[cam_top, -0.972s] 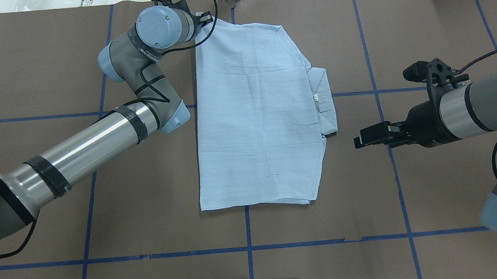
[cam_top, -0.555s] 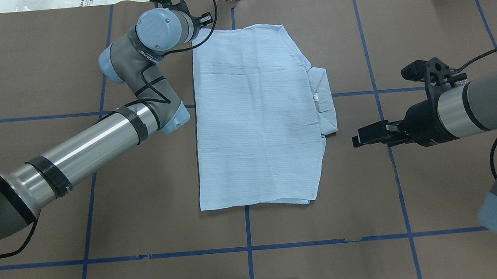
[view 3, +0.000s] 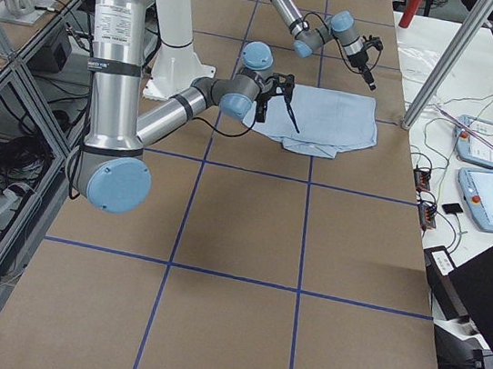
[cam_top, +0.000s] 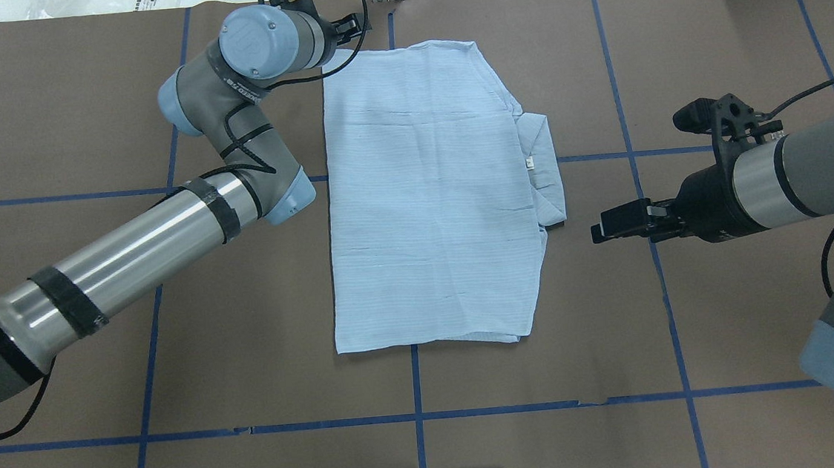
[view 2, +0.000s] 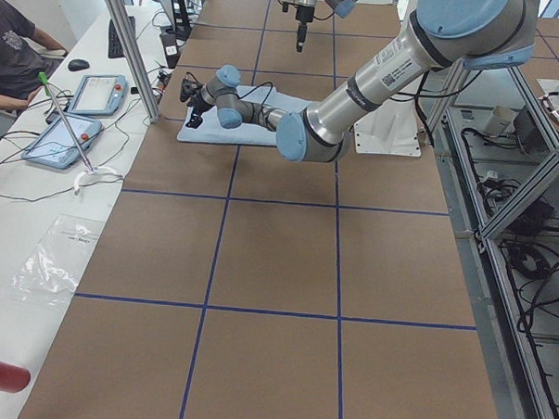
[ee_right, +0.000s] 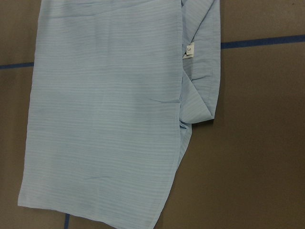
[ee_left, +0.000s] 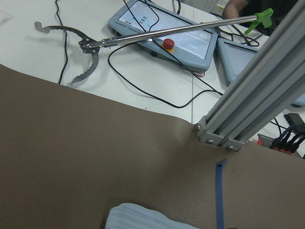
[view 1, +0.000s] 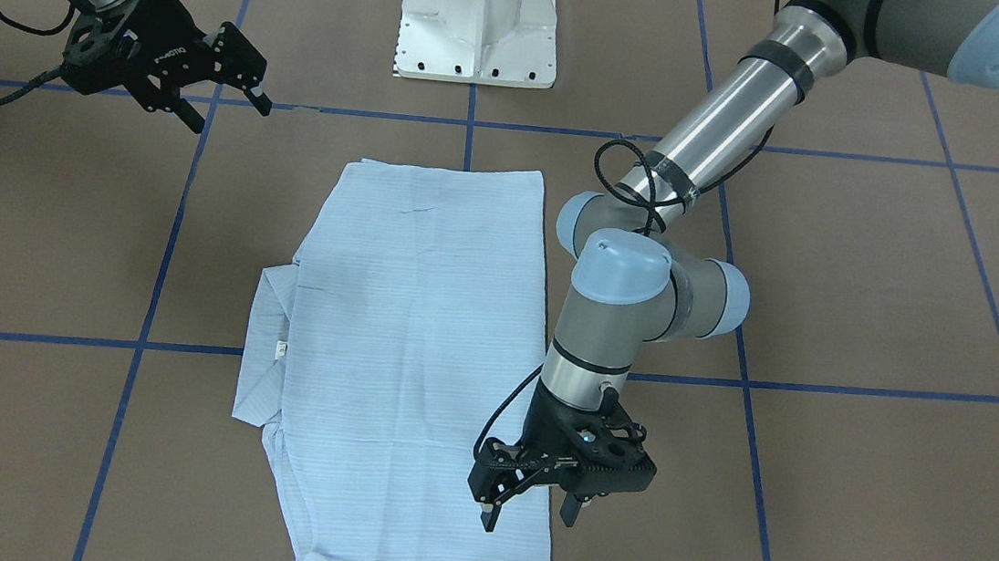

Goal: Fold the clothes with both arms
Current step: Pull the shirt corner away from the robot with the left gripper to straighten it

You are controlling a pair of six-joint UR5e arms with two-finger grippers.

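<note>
The pale blue shirt (cam_top: pixel 428 188) lies flat on the brown table, folded into a tall rectangle. Its collar (cam_top: pixel 542 172) sticks out on the right side. My left gripper (view 1: pixel 529 512) is open and empty and hovers just above the shirt's far left corner. In the overhead view it (cam_top: pixel 350 25) is mostly hidden by the wrist. The left wrist view shows that corner (ee_left: pixel 138 217) at its bottom edge. My right gripper (view 1: pixel 230 112) is open and empty, above bare table to the right of the collar (ee_right: pixel 200 71). It also shows in the overhead view (cam_top: pixel 599 228).
The white pedestal base (view 1: pixel 479 13) stands at the near table edge. An aluminium post (ee_left: pixel 257 100) rises at the far edge, with teach pendants (ee_left: pixel 167 33) and cables on the white bench behind. Blue tape lines (cam_top: pixel 414 383) cross the table.
The shirt's far left corner, raised at the left gripper one second ago, now lies flat. The left wrist has shifted slightly left. The right gripper has edged toward the shirt.
</note>
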